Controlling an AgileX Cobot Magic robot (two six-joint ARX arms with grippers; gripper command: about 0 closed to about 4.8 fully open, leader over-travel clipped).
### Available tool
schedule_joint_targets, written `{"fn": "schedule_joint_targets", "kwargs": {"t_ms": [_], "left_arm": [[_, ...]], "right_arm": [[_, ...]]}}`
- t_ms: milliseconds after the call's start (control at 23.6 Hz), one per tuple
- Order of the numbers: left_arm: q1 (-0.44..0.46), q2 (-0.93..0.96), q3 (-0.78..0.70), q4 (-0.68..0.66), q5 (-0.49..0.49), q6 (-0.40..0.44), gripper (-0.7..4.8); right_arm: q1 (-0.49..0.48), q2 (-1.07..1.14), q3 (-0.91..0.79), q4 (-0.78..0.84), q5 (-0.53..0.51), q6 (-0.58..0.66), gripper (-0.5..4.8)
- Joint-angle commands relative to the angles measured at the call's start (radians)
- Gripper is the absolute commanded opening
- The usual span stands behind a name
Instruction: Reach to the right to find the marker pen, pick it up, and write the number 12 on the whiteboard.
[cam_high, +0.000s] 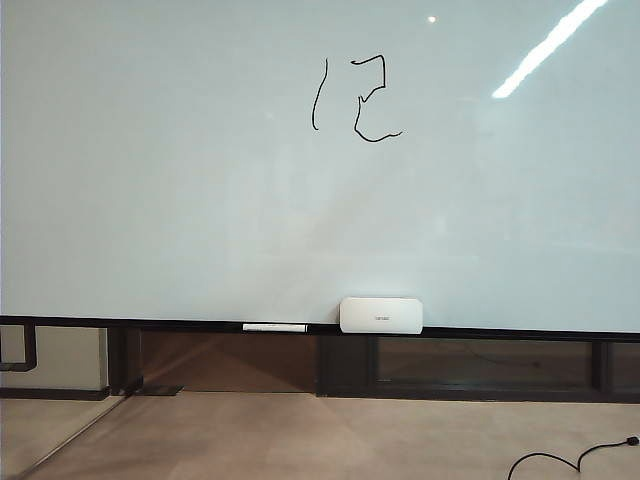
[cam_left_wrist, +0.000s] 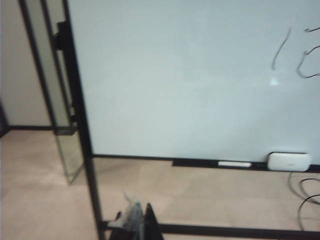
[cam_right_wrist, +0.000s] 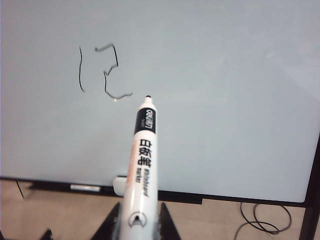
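The left gripper, low before the whiteboard's left edge, looks closed, though blur hides much. The number 12 sits high near the board's middle. The right gripper clamps the marker pen, tip clear of the board, likely backing off after writing.

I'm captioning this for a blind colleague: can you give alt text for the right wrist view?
The right gripper holds the marker pen, tip off the whiteboard beside the number 12, already drawn in thin black strokes. Below, the dark ledge carries a white stick.
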Motion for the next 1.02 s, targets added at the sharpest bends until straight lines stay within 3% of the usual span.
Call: {"fn": "schedule_joint_targets", "kwargs": {"t_ms": [42,297,467,849,1019], "left_arm": [[-0.001,0.002,-0.053,0.111,0.070,-0.006,-0.05],[-0.001,0.002,-0.199,0.255,0.149,-0.031,-0.05],[-0.001,0.002,-0.283,0.350,0.148,-0.055,-0.05],[-0.001,0.003,-0.392,0.437,0.140,-0.029,-0.05],[-0.001,0.003,-0.416,0.473,0.139,-0.029,-0.05]], "right_arm": [[0.000,-0.091,-0.047,-0.035,0.002,0.029,-0.02],[0.000,-0.201,-0.135,-0.064,-0.008,0.066,-0.02],[0.000,-0.209,-0.184,-0.056,-0.008,0.077,-0.02],[0.001,-0.211,-0.300,0.096,-0.013,0.095,-0.01],[0.001,-0.213,-0.346,0.164,-0.066,0.094,-0.02]]}}
